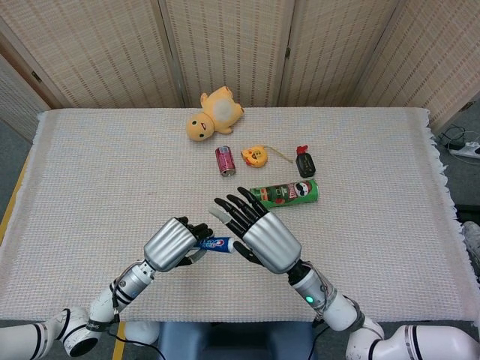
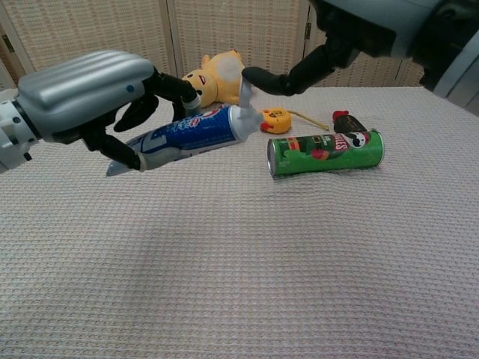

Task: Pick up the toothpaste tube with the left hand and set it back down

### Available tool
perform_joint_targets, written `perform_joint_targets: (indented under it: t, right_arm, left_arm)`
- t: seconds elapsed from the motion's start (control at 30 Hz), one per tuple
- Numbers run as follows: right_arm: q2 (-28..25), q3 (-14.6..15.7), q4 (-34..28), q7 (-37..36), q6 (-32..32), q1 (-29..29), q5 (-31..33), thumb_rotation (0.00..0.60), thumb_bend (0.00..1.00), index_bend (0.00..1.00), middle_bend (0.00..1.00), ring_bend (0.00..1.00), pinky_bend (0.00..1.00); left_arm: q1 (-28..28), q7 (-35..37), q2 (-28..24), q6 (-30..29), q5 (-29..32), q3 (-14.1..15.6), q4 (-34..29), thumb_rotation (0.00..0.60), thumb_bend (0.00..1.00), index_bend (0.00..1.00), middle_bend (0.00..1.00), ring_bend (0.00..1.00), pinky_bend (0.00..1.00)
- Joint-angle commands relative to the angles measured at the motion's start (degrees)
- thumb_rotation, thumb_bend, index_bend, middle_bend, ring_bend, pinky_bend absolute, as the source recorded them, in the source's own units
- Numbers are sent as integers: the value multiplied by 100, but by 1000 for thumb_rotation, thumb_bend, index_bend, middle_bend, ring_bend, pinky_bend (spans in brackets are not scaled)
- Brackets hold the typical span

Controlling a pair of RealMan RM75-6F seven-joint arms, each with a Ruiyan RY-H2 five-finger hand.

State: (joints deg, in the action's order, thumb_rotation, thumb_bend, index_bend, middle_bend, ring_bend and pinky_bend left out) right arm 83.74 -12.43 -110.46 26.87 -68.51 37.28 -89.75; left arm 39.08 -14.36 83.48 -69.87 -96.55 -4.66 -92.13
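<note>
My left hand (image 1: pixel 174 244) (image 2: pixel 90 97) grips the blue and white toothpaste tube (image 1: pixel 216 244) (image 2: pixel 191 134) by its crimped end. The tube hangs above the cloth-covered table (image 1: pixel 90 172), slanting gently upward, with its white cap pointing toward my right hand. That right hand (image 1: pixel 262 236) (image 2: pixel 359 30) hovers with its fingers spread and holds nothing. In the chest view its dark fingers (image 2: pixel 281 78) reach close to the cap; I cannot tell whether they touch it.
A green chip can (image 1: pixel 285 193) (image 2: pixel 325 152) lies on its side just beyond my right hand. Farther back lie a red soda can (image 1: pixel 225 160), a yellow tape measure (image 1: pixel 254 156) (image 2: pixel 275 120), a black and red object (image 1: pixel 304 162) (image 2: pixel 348 121) and a yellow plush toy (image 1: pixel 214 112) (image 2: pixel 213 78).
</note>
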Motion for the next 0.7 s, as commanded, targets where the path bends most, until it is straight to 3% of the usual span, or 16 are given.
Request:
perform_joint_targets:
  t: [0.03,0.33,0.57,0.7]
  right_arm:
    - [-126,27,-24,-101,-163,-101,-75,600,394,72,113,100,33]
    - [-1012,377,99,-722,-961,-787,-499,600,395,72,113,100,32]
    - [-1300,674,488,-1260,-1371,-1214,-692,600,394,72,113,102,33]
    - [-1356,740,649,-1524,-1535,-1383,-693,600,394,72,113,102,33]
  left_arm:
    - [-41,46,-24,-40,28,11,60,600,651,814,841,844,717]
    - [-157,-316,8,311,419,155,831,600,650,760,824,770,662]
    - [-97,-1023,362,902,1015,124,1457,600,646,683,721,669,597]
    - [-74,-1080,561,1099,1286,75,1699,600,645,611,653,610,578]
